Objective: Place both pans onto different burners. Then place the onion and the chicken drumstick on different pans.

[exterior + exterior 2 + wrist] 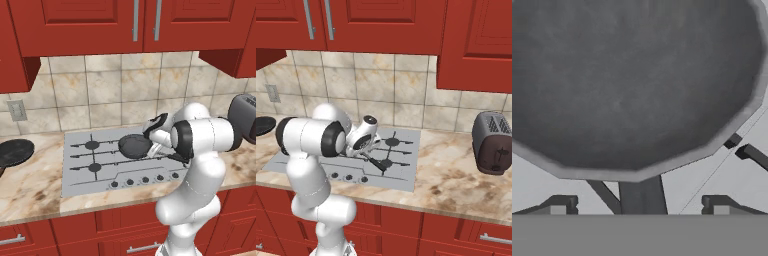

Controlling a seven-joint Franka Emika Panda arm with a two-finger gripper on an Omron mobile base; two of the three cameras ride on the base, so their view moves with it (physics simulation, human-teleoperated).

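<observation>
Dark-grey pan (632,85) just beyond fingers (558,206)

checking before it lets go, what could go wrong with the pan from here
1. The smaller dark-grey pan sits over the middle of the cooktop with the end effector straddling its handle; an off-centre release could leave it tilted on the grates.
2. The arm crowds the knobs, so pulling back might nudge the handle.
3. The wider black pan waits on the counter to the left, needing a separate burner.

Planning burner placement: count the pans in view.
2. The small round dark-grey pan sits over the cooktop's middle; the wider black pan rests on the counter, far left.
</observation>
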